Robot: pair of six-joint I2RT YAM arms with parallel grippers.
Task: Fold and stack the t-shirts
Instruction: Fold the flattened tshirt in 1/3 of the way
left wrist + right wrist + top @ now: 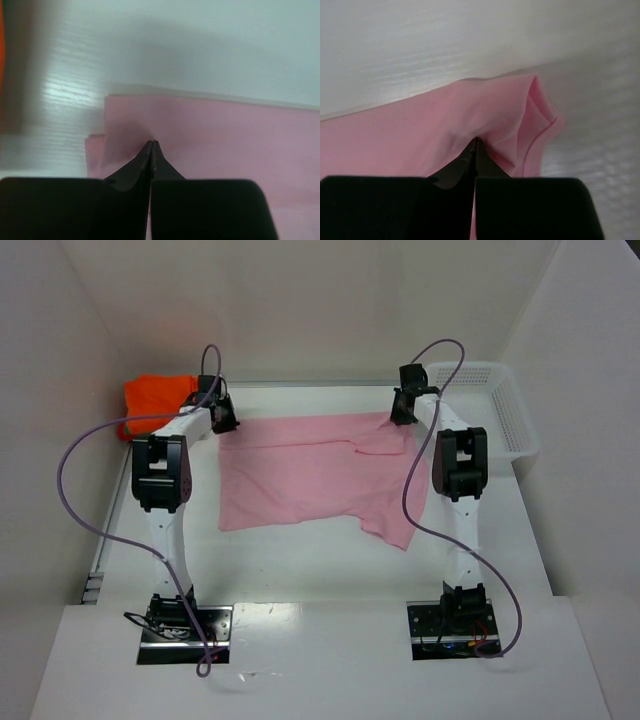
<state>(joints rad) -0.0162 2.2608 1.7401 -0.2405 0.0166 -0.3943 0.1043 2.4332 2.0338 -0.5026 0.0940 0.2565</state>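
Two pinches, one at each far corner: my left gripper point(152, 143) has its jaws pressed together on the upper-left corner of the pink t-shirt point(318, 476). My right gripper point(475, 140) has its jaws together on the upper-right corner, where the cloth puckers up around the tips. I judge I hold it this way so that the far edge stays taut between my two arms and can be carried as one straight line. Taken by both ends, the cloth should fold over on itself without bunching.

The pink t-shirt lies spread in the middle of the table point(300, 565), filling the centre of the top view. Its long axis runs left to right across the frame, with the far edge straight between my grippers. A looser flap trails toward the lower right. A hemmed sleeve opening shows just right of my right jaws, so a sleeve sits at that corner. I cannot tell where the collar is.

The orange t-shirt point(152, 402) sits folded in the upper left, just beyond my left gripper. The white mesh basket point(495, 415) stands in the upper right, beside my right arm.
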